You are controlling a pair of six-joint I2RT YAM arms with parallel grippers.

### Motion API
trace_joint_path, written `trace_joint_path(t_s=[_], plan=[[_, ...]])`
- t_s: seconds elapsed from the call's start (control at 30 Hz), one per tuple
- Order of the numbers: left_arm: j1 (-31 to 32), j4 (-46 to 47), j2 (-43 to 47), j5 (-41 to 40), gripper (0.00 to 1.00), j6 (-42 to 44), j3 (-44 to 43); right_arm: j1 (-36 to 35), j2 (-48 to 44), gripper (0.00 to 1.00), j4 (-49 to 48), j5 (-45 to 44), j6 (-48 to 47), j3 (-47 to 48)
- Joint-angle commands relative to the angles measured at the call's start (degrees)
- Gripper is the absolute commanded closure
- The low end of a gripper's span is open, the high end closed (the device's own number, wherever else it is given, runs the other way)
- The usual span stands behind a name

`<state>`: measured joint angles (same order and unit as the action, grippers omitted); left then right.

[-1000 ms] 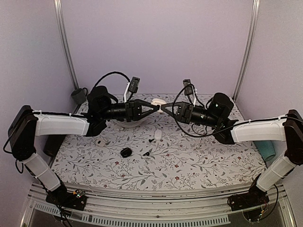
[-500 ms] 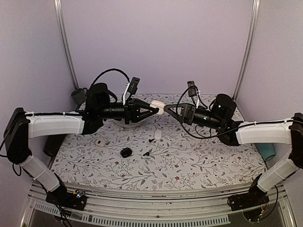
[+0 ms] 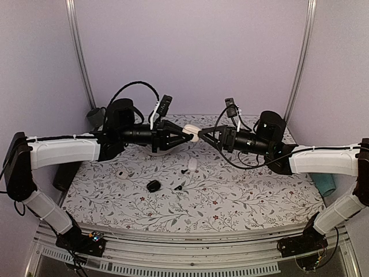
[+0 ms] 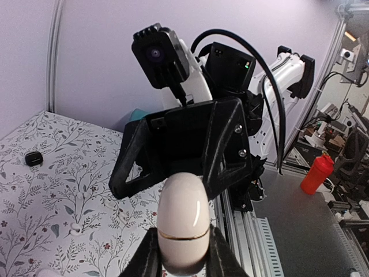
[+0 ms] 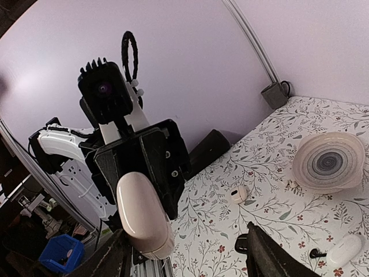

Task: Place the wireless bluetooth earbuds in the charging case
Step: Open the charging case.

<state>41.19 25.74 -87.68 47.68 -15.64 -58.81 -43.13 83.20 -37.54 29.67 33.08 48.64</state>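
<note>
On table (image 3: pixel 259 196), bowl (image 5: pixel 328 161), earbud (image 5: pixel 236 194), black bits (image 3: pixel 153 186), left tool (image 4: pixel 184 257) holding case (image 4: pixel 183 222)

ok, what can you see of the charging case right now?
The charging case is a smooth, glossy, off-white egg-shaped shell that looks like plastic. A thin dark seam runs around it near one end, and the lid looks closed. It is held off the table, pinched at the seam end in the jaws of the left gripper. Its rounded end points at the right gripper, whose jaws stand open close to it. I can't tell whether they touch it.
</note>
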Motion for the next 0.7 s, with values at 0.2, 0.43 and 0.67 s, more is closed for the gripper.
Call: trace_joint_path(t_s=[0.2, 0.43, 0.67], plan=[[1.7, 0.9, 3.3, 2.2, 1.00, 3.7, 0.1, 0.7, 0.1, 0.32, 3.6, -4.4, 0.1, 2.5], [2.3, 2.5, 4.7, 2.8, 1.00, 4.5, 2.0, 1.2, 0.2, 0.31, 7.1, -6.7, 0.0, 3.6], [2.7, 2.6, 4.5, 0.5, 1.00, 4.7, 2.5, 1.3, -0.1, 0.29, 7.6, -5.4, -0.8, 4.3]])
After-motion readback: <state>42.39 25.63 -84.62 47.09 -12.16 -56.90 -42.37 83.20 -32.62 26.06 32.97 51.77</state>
